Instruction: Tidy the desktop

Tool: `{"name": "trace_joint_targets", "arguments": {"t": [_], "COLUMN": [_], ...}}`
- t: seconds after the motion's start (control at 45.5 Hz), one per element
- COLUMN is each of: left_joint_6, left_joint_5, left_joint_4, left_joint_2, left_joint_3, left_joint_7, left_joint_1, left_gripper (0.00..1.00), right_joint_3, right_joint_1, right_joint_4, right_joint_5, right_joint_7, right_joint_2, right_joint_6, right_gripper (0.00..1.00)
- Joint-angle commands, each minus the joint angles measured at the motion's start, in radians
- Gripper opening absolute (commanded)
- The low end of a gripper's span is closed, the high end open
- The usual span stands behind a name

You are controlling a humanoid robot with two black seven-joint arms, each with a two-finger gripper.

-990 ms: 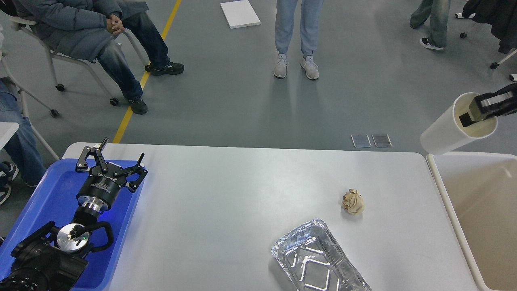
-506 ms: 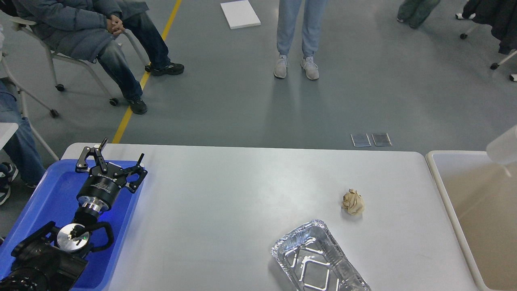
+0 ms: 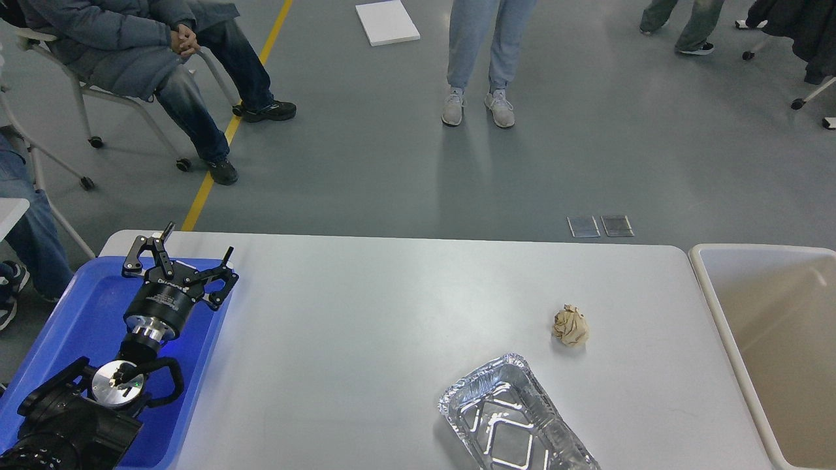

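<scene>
The white desktop [image 3: 366, 326] fills the lower middle of the head view. A crumpled beige paper ball [image 3: 571, 326] lies on it at the right. An empty foil tray [image 3: 513, 418] lies on it at the front, partly cut off by the bottom edge. My left gripper [image 3: 186, 251] is open and empty, hovering over the far end of the blue plastic tray [image 3: 78, 326] at the desktop's left end. My right gripper is out of view.
A beige rectangular bin [image 3: 771, 339] stands against the desktop's right end. People stand and sit on the grey floor beyond the desktop's far edge. A chair with wheels [image 3: 85, 111] is at the far left.
One second ago my right gripper held a white cup above the bin at the right. Both then left the view. The left arm has not moved.
</scene>
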Motion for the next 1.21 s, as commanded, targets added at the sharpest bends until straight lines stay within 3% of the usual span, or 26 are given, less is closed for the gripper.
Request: {"name": "trace_joint_targets", "arguments": {"t": [0.0, 0.462, 0.682, 0.748, 0.836, 0.99, 1.188], "left_joint_6": [0.0, 0.0, 0.0, 0.0, 0.0, 0.0, 0.0], "left_joint_5": [0.0, 0.0, 0.0, 0.0, 0.0, 0.0, 0.0], "left_joint_4": [0.0, 0.0, 0.0, 0.0, 0.0, 0.0, 0.0], "left_joint_2": [0.0, 0.0, 0.0, 0.0, 0.0, 0.0, 0.0], "left_joint_3": [0.0, 0.0, 0.0, 0.0, 0.001, 0.0, 0.001], "left_joint_7": [0.0, -0.002, -0.002, -0.002, -0.002, -0.002, -0.002], "left_joint_1": [0.0, 0.0, 0.0, 0.0, 0.0, 0.0, 0.0], "left_gripper": [1.0, 1.0, 1.0, 1.0, 1.0, 1.0, 1.0], "right_joint_3": [0.088, 0.124, 0.124, 0.124, 0.124, 0.124, 0.128], "right_joint_1": [-0.259, -0.489, -0.503, -0.503, -0.503, -0.503, -0.458], "right_joint_4": [-0.184, -0.239, -0.239, -0.239, -0.239, -0.239, -0.221], "right_joint_5": [0.108, 0.227, 0.253, 0.255, 0.255, 0.255, 0.264], "right_joint_7": [-0.009, -0.081, -0.105, -0.107, -0.105, -0.104, -0.104], "right_joint_2": [0.106, 0.256, 0.262, 0.261, 0.259, 0.253, 0.235], "right_joint_6": [-0.107, -0.306, -0.326, -0.328, -0.328, -0.329, -0.329], "right_gripper": [0.0, 0.0, 0.0, 0.13, 0.47, 0.92, 0.98]}}
